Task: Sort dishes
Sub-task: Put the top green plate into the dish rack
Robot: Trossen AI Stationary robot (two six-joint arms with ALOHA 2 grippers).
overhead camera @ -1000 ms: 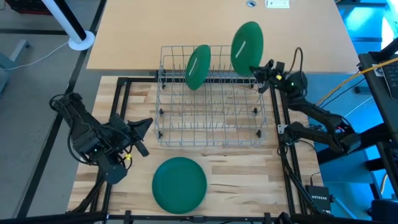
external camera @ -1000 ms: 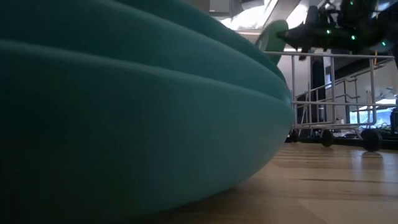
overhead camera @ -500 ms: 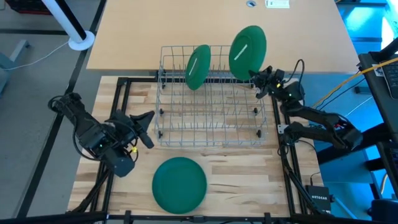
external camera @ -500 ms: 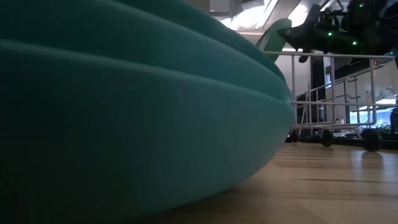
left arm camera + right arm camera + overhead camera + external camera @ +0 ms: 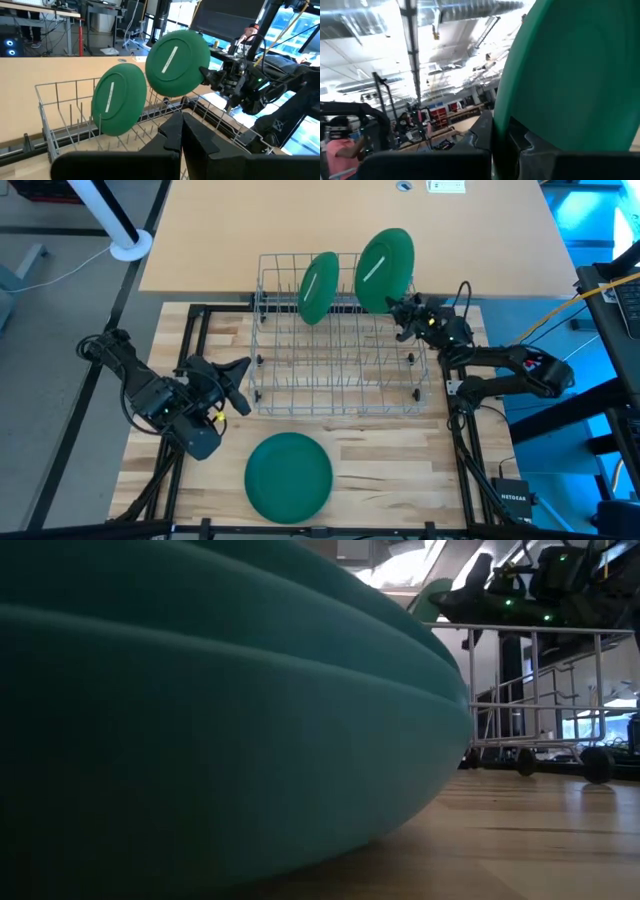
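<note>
I am clamping my right gripper (image 5: 404,308) on a plate's (image 5: 383,258) rim above the rack (image 5: 338,392), risking it slipping or knocking the racked plate (image 5: 319,287) beside it.

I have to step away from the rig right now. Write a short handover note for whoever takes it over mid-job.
Right gripper: shut on a green plate, held on edge above the rack's far right corner, not yet slotted.
Left gripper: shut, holding nothing, waiting at the rack's left side.
Done: one plate stands upright in the rack's far row.
Left: seat the held plate in the rack, then rack the stack of plates lying flat on the table's near edge. The stack's count cannot be told from above; the low view shows more than one.
</note>
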